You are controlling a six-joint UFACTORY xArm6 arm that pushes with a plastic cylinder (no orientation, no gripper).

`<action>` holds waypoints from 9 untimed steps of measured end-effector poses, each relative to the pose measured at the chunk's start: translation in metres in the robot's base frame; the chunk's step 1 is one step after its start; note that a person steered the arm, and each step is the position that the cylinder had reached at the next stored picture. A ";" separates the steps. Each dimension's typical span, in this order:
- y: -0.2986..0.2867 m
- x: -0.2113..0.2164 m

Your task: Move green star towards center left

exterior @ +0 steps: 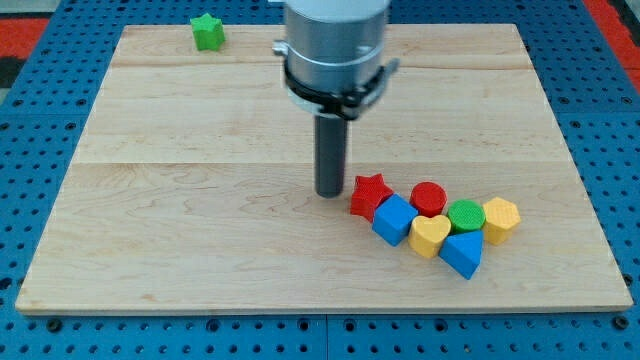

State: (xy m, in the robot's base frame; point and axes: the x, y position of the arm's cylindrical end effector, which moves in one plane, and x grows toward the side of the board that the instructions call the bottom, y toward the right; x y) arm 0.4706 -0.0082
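Pale wooden table point(180, 220) over blue pegboard point(40, 120). Green star point(208, 32) alone near the view's top-left corner, close to the table's top edge, well apart from everything else. Likely risks: approaching from below and shoving the star off that edge; off-centre contact spinning it aside; clipping the red star point(370, 195) on departure. My tip point(330, 194) down at mid-table, just left of the red star. Tool a bare upright rod: no jaws, nothing held.
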 end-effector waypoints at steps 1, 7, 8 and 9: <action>-0.038 -0.051; -0.098 -0.279; -0.154 -0.279; -0.200 -0.275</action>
State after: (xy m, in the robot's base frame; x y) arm 0.1960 -0.2083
